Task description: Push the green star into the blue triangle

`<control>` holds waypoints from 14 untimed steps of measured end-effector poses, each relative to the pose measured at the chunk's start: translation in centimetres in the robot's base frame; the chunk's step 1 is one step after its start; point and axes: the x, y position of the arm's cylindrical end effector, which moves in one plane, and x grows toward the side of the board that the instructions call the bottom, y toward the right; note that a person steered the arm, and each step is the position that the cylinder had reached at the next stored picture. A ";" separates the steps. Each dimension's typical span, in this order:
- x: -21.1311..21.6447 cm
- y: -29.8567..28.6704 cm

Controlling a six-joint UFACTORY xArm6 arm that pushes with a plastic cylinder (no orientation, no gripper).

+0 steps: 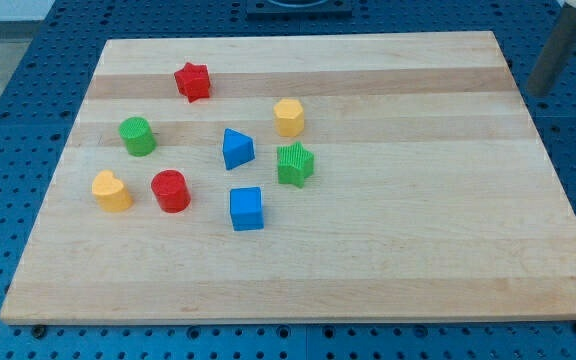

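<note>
**Camera view: green star set just right of the blue triangle, rod at the upper right edge**

Camera view is filled mostly by a pale wooden board [388, 250], laid on a blue perforated table [28, 90] that is seen around its edges. A grey rod [556, 50] is seen at the upper right of the frame, beyond the board's right corner; its tip [538, 93] is placed over the blue table, well apart from every block. The rod is the right gripper, and nothing is held or clasped.

Eight blocks are gathered in the left-centre of the board. The blue cube [247, 209] is found lowest in the group. The green star [294, 164] is placed just right of the blue triangle [236, 149], near it but not touching. A yellow hexagon [288, 117] is seen above the star. A red star [193, 82] is placed nearest the upper edge. A green cylinder [137, 136] is seen at the left, with a yellow heart [111, 191] and a red cylinder [170, 191] side by side below it.
</note>
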 end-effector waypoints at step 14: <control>10.4 -33.5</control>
